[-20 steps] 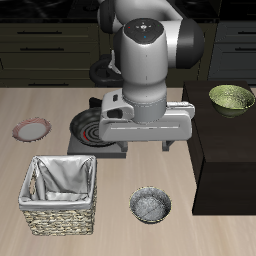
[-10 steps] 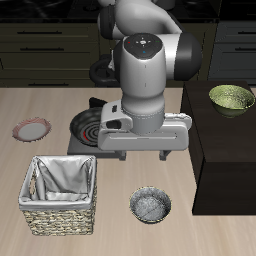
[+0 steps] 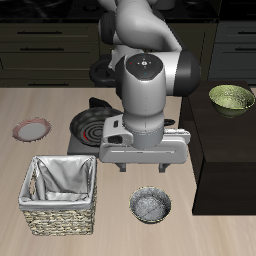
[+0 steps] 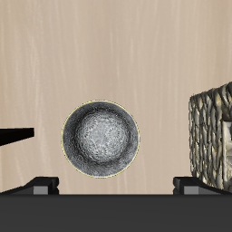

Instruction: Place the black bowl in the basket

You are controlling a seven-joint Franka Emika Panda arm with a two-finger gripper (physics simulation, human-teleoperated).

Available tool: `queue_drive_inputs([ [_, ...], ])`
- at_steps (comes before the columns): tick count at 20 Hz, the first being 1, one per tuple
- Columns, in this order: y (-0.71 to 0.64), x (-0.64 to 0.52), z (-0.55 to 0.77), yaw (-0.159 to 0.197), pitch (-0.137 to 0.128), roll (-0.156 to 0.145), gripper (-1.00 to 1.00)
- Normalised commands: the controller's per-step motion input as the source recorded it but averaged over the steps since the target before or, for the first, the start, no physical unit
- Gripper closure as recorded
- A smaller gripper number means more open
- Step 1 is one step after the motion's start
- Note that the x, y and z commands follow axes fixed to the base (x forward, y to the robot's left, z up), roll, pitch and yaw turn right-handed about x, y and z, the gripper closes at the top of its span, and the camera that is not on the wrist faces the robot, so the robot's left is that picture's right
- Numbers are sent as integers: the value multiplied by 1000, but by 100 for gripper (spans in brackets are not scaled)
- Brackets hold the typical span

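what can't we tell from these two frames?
- Black bowl: height above it unknowable.
- Basket: cut off by the wrist view's edge.
- Stove burner: partly behind the arm.

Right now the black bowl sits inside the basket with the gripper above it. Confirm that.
Not quite. The black bowl is not inside the basket; it sits on the table beside it, as the exterior view shows. The wrist view shows the gripper above the bowl, as you said.
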Motion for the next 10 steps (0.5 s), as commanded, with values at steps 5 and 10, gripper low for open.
queue_drive_inputs([
  [5, -10, 49, -286, 14, 36, -24, -100],
  [10, -29, 19, -185, 9, 20, -2, -100],
])
